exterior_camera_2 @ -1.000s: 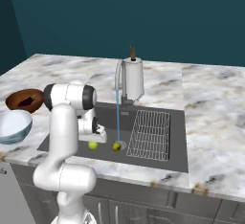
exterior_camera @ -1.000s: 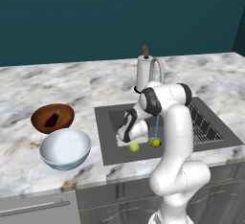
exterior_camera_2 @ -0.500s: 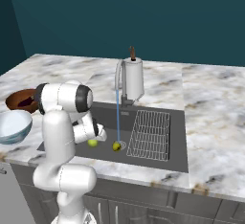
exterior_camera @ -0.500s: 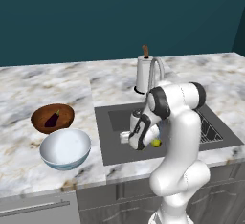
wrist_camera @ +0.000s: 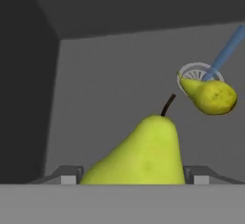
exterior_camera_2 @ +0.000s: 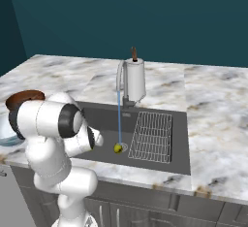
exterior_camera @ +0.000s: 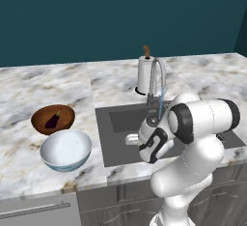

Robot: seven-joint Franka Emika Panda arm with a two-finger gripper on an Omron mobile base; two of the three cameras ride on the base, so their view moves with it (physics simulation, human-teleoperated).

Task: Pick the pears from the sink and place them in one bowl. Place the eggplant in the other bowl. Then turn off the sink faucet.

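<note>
Reaching down into the sink, the gripper has its jaws closed on the near pear, holding it. That pear is held between the fingers; the second pear lies on the drain, under the faucet stream. Firm, smooth and rounded, the fruit probably handles best gripped across its broad lower belly. Compared with a second ago, the arm has folded lower. The eggplant sits in the wooden bowl.
</note>
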